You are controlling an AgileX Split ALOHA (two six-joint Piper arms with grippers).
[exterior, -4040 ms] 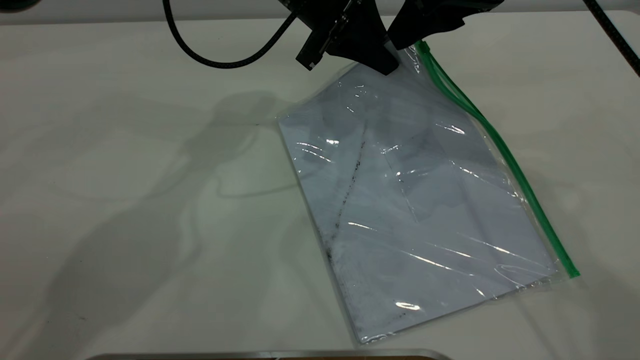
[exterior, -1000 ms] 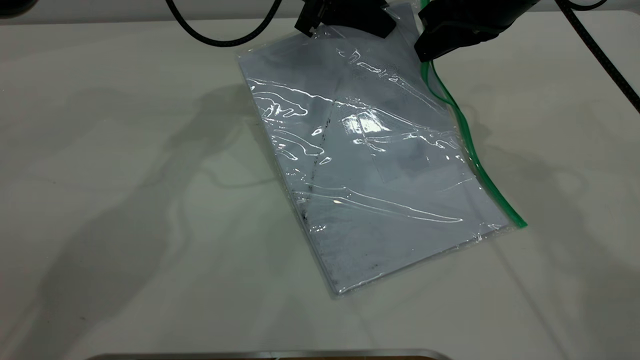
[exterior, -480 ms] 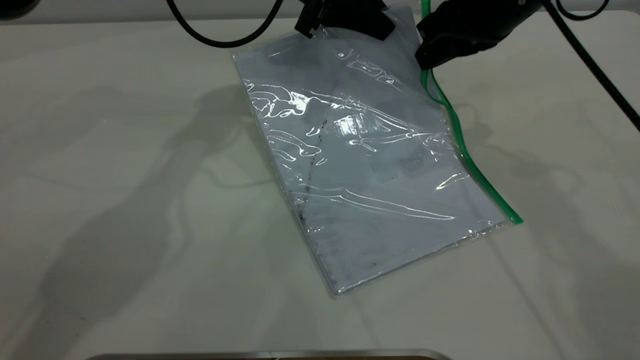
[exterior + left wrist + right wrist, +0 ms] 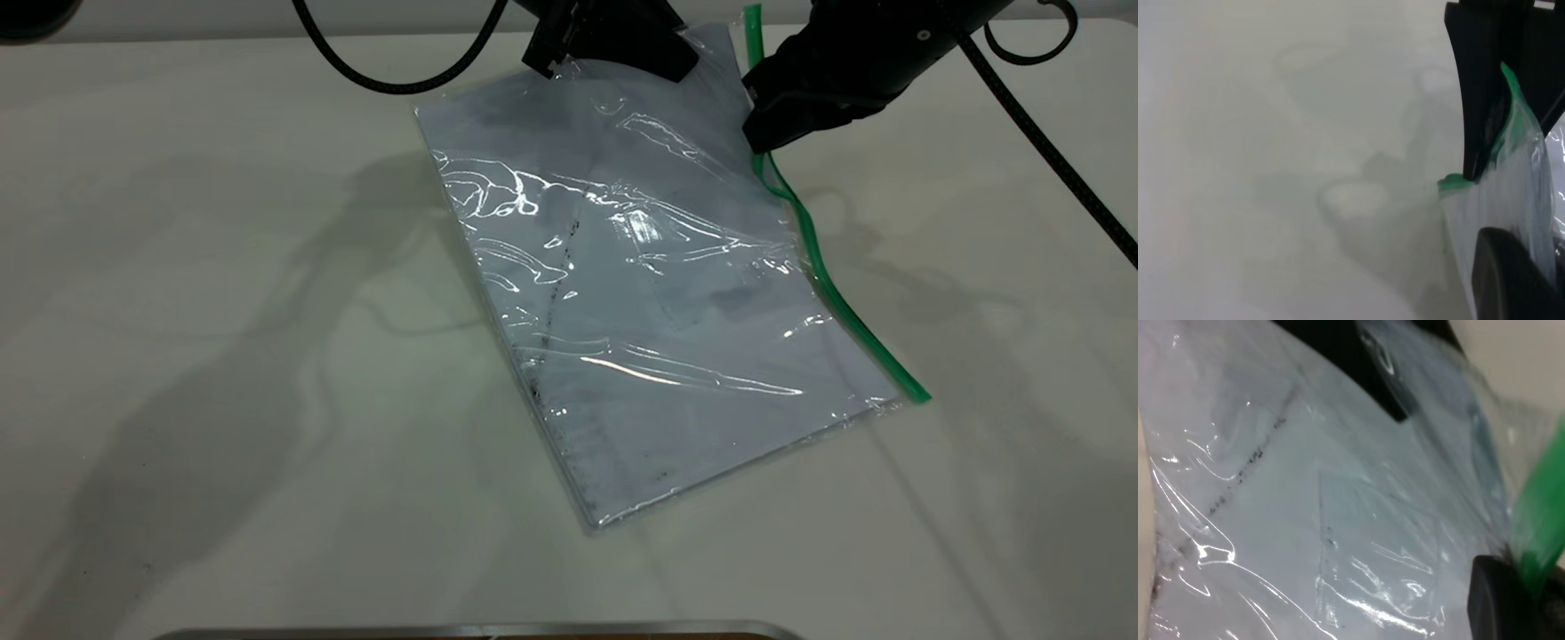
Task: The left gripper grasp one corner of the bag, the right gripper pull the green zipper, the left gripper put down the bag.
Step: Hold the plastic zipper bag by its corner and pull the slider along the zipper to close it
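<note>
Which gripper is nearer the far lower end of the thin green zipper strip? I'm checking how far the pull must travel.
Right. The right gripper sits on the green zipper strip near its top, well above that end; the left gripper grips the clear plastic bag's top edge, farther away.

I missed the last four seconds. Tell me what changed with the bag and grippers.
The left gripper raised the bag by its top edge, dragging its lower end up the table. The right gripper came down and closed on the green zipper. Both grippers now hold on; the bag's lower end still rests on the table.
</note>
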